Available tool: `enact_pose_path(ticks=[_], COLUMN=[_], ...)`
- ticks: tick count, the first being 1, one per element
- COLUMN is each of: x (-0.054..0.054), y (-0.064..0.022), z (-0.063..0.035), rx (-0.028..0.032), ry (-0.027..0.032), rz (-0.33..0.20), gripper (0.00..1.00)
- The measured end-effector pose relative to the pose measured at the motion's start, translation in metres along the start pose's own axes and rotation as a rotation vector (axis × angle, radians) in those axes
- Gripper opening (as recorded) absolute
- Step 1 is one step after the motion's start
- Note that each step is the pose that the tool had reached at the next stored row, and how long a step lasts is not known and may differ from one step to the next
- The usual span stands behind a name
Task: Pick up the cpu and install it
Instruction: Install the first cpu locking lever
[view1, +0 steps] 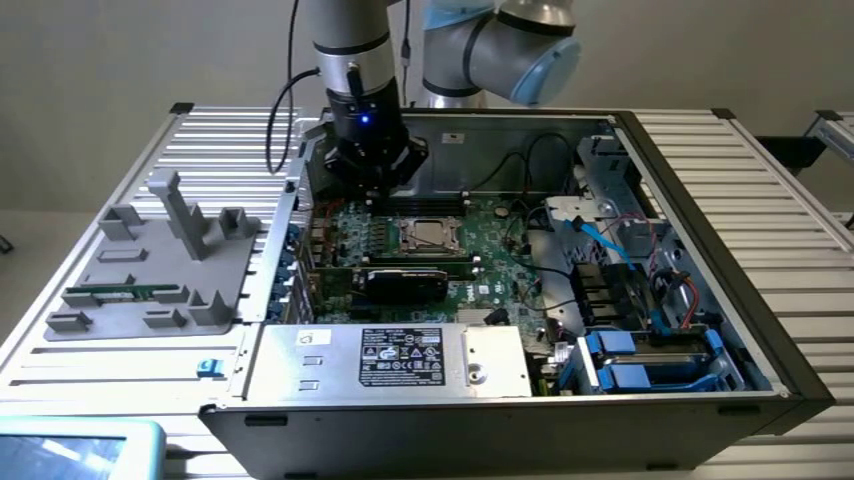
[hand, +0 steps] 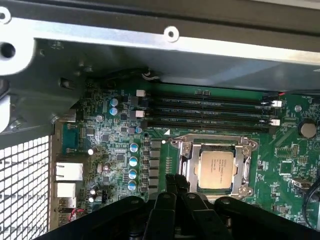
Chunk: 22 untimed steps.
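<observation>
1. Exterior view: our gripper (view1: 378, 190) hovers over the motherboard (view1: 507, 262) inside the open PC case (view1: 694, 200), just beside the socket (view1: 424, 236). Cables (view1: 534, 150) and a black expansion card (view1: 407, 280) crowd nearby.
2. Wrist view: fingers (hand: 172, 186) clenched on nothing. The cpu (hand: 216, 169) sits in the socket frame, so we reckon placing's done; can't tell if it's latched.
</observation>
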<state>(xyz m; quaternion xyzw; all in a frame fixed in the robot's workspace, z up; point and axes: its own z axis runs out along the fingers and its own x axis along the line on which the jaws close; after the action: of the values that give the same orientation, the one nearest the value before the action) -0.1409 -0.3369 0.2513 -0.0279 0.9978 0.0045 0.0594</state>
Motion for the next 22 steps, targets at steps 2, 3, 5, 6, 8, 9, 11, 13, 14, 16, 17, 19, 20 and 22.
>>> enact_pose_path(ticks=[2, 3, 5, 6, 8, 9, 11, 13, 14, 16, 17, 19, 20, 22], x=[0.002, 0.004, 0.006, 0.007, 0.009, 0.010, 0.012, 0.014, 0.015, 0.016, 0.016, 0.017, 0.017, 0.015], y=[0.0001, 0.0002, 0.0011, 0.0025, 0.0062, 0.0082, 0.0120, 0.0154, 0.0172, 0.0207, 0.0229, 0.0270, 0.0276, 0.0278], z=[-0.0003, -0.0004, -0.0005, -0.0004, -0.0002, -0.0002, -0.0001, -0.0003, -0.0004, -0.0005, -0.0006, -0.0008, -0.0007, 0.0000], rx=[0.0007, 0.0011, 0.0012, 0.0013, 0.0015, 0.0016, 0.0016, 0.0022, 0.0026, 0.0045, 0.0055, 0.0069, 0.0068, 0.0055], ry=[0.0003, 0.0004, 0.0005, 0.0007, 0.0007, 0.0008, 0.0007, 0.0009, 0.0009, 0.0009, 0.0014, 0.0021, 0.0019, 0.0009], rz=[-0.014, -0.020, -0.031, -0.035, -0.041, -0.044, -0.050, -0.056, -0.060, -0.067, -0.070, -0.073, -0.074, -0.073], gripper=[0.09, 0.09, 0.09, 0.09, 0.09, 0.09, 0.09, 0.09, 0.09, 0.09, 0.09, 0.09, 0.09, 0.09])
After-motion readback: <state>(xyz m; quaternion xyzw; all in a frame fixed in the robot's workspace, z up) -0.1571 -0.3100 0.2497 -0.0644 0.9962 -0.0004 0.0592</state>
